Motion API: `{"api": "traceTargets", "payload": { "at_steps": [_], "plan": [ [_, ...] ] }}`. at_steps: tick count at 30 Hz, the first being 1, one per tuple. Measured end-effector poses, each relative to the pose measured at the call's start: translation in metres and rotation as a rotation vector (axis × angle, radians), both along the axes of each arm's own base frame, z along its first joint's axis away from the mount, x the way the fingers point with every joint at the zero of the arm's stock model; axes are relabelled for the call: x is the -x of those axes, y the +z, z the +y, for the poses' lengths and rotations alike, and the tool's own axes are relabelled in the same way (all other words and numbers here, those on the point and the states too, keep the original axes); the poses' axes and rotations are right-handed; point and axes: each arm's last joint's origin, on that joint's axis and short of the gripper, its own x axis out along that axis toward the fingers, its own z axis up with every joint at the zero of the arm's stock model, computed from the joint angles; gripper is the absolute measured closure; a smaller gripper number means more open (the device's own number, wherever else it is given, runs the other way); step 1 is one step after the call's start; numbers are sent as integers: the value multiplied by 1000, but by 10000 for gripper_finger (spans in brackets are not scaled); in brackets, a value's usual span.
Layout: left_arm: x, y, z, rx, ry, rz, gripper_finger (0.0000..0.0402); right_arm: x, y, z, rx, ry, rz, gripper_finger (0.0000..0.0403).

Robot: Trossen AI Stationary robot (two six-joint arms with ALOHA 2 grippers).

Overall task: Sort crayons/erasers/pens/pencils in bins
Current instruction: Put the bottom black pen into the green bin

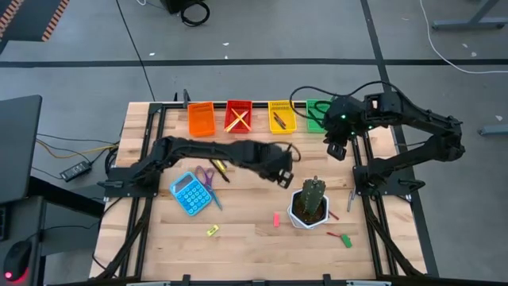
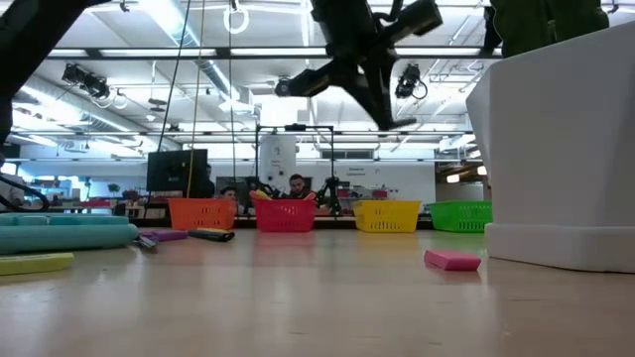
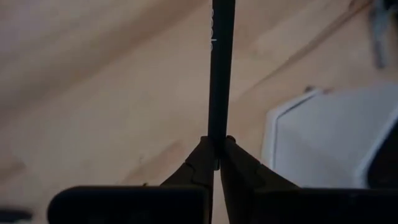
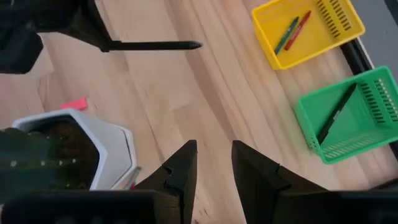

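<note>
The left gripper (image 3: 216, 163) has its jaws pinching a black pen (image 3: 220, 68), carried above the table (image 1: 246, 230) beside the cactus pot (image 1: 308, 213), probably bound for the green bin (image 4: 348, 115) holding another pen. The right gripper (image 4: 213, 163) waits near it, jaws spread.

- Black pen (image 3: 221, 68): far end cut off by the left wrist picture's edge; its markings too blurred to read.
- White cactus pot (image 2: 556, 149): cropped at top and right in the low view.
- Small items beside the pot (image 1: 343, 237) in the high view: too small to identify.
- Blue calculator (image 2: 60, 234): blurred, cut off in the low view.
- Orange bin (image 1: 201, 119): contents not discernible.
</note>
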Motion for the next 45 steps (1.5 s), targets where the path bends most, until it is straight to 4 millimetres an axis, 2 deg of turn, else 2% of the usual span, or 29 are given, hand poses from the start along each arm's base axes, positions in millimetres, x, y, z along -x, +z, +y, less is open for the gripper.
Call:
{"api": "traceTargets", "payload": {
  "at_steps": [7, 12, 19, 25, 29, 38, 45],
  "plan": [
    [-6, 40, 38, -27, 35, -141, 369, 26, 11, -9, -1, -63, -83, 295],
    [-11, 74, 61, -39, 78, -331, 380, 44, 22, -13, -54, -92, -229, 295],
    [-22, 106, 86, 3, 28, -642, 376, 44, 37, -23, -215, -104, -474, 295],
    [-21, 111, 104, 50, -37, -697, 374, 43, 45, -37, -240, -235, -598, 292],
    [-21, 115, 112, 70, -74, -751, 383, 44, 44, -47, -265, -323, -604, 283],
    [-21, 122, 122, 69, -92, -821, 365, 28, 44, -60, -311, -308, -649, 260],
    [-20, 123, 129, 61, -84, -839, 383, 17, 39, -68, -332, -325, -625, 262]
  ]
}}
